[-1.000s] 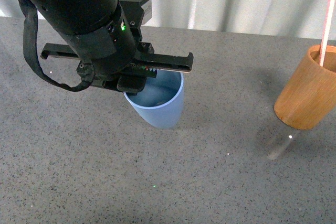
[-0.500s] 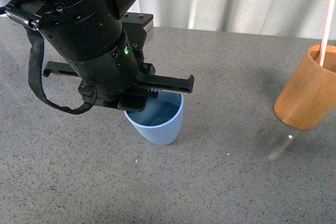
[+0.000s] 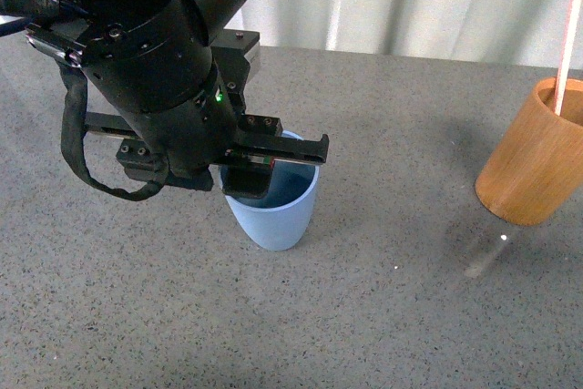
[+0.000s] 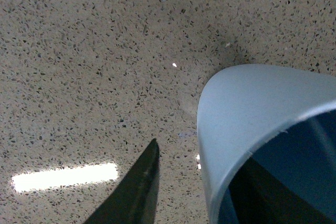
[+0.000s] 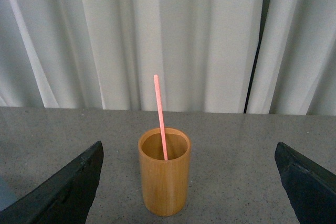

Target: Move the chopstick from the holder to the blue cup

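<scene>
Chopstick [image 5: 160, 116] standing in the holder [image 5: 164, 182], blue cup [image 3: 278, 220] well apart from the holder; left end effector [image 4: 205, 182] released astride the cup wall, right end effector [image 5: 188, 148] released, facing the holder.

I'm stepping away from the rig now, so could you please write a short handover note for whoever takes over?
Left gripper: open, at the blue cup rim, one finger outside its wall.
Right gripper: open, empty, facing the holder.
The chopstick stands in the holder; the blue cup is upright, apart from it.
Done: nothing transferred yet.
To do: grasp the chopstick, lift it out, place it in the blue cup.
</scene>
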`<state>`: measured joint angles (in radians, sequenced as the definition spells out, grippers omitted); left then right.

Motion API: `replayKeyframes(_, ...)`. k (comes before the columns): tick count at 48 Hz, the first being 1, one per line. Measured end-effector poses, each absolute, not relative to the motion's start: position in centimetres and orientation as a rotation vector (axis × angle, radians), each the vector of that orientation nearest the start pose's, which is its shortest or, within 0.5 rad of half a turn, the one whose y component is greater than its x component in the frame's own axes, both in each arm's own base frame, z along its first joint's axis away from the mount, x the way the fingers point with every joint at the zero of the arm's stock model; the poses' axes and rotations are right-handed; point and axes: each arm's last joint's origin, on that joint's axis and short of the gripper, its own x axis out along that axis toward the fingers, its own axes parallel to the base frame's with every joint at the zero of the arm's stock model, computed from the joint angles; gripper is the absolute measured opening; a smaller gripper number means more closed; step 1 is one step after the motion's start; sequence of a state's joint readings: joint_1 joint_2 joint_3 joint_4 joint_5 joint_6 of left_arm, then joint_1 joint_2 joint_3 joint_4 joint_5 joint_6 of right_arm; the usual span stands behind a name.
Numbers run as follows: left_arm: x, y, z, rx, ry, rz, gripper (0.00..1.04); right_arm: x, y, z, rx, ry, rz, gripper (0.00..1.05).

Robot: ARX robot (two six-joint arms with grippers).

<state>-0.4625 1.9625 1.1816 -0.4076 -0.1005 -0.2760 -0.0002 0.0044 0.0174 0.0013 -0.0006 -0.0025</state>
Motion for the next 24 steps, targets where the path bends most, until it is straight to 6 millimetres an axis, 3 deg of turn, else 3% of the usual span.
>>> replayKeyframes(5,34.1,-15.9,13.3,0.074,1.159,-0.145,0.56,9.7,0.0,16.9,-0.002,-0.014,0.0,0.95)
replayKeyframes(20,35.1,-14.5,16.1,0.049,1.096,-0.122,0.97,9.7,0.0,16.9,-0.002,-0.014,0.0,0.95)
replayKeyframes(24,35.4,-13.8,17.5,0.05,1.06,-0.112,0.98,9.7,0.0,16.9,-0.002,-0.014,0.0,0.95)
